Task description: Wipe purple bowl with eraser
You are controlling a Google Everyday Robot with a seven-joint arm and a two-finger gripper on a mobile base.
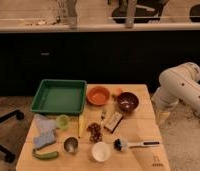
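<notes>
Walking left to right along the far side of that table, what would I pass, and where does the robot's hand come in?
green tray → orange bowl → purple bowl → the gripper, open and empty, hanging just past the right edge of the table.
</notes>
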